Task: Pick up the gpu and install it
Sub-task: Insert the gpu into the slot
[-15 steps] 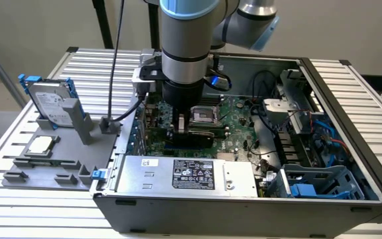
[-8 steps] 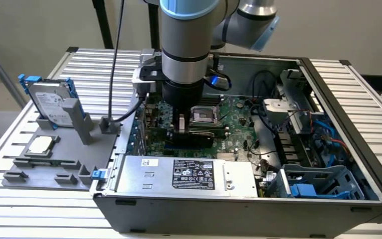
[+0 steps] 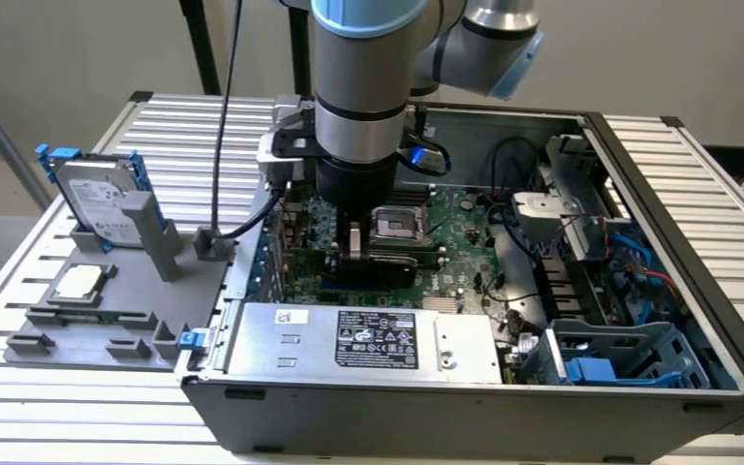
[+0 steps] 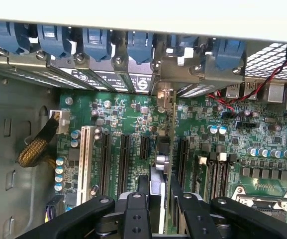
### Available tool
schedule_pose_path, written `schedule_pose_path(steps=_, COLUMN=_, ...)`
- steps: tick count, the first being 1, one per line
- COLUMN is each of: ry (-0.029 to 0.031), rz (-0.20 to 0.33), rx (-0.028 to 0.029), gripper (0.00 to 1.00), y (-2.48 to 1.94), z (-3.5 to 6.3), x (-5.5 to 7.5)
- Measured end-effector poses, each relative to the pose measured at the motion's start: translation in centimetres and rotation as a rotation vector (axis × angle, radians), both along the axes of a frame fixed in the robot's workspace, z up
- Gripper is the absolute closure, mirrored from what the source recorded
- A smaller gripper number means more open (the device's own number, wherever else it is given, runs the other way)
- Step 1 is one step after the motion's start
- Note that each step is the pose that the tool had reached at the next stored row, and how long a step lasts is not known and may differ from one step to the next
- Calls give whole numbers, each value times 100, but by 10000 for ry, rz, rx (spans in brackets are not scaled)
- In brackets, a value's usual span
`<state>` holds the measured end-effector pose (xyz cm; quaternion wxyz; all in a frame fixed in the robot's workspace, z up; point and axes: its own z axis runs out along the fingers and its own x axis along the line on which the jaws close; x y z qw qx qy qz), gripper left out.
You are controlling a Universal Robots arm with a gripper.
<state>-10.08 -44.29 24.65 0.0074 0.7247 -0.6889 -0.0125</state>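
The arm (image 3: pixel 361 87) is cut off by the exterior view's upper edge; it hides part of the motherboard (image 3: pixel 463 218); the gpu (image 4: pixel 163 159) shows edge-on, one end hidden between the fingers of the gripper (image 4: pixel 159 186); the power supply label (image 3: pixel 379 339) print is too small to read.

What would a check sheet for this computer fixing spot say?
Surface: slatted metal table with an open computer case on it.
Job's things: gpu on edge over the motherboard slots.
Clutter: hard drive and CPU chip on a grey holder.
Grippers: claw shut on gpu.
Cables: black cable hangs beside the arm; blue cables inside the case.
Surroundings: plain wall.
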Motion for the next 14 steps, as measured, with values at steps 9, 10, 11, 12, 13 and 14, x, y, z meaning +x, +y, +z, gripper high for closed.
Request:
schedule_pose_path(steps=9, ry=19, rz=-7, rx=-2, gripper=73, y=0, z=-11, x=0)
schedule_pose_path(steps=10, ry=21, rz=-8, rx=-2, gripper=73, y=0, z=-12, x=0)
schedule_pose_path(steps=11, ry=23, rz=-9, rx=-1, gripper=73, y=0, z=-13, x=0)
schedule_pose_path(steps=12, ry=28, rz=-9, rx=-3, gripper=73, y=0, z=-12, x=0)
schedule_pose_path(steps=13, ry=31, rz=-9, rx=-8, gripper=73, y=1, z=-10, x=1)
schedule_pose_path(steps=14, ry=34, rz=-9, rx=-9, gripper=73, y=0, z=-10, x=0)
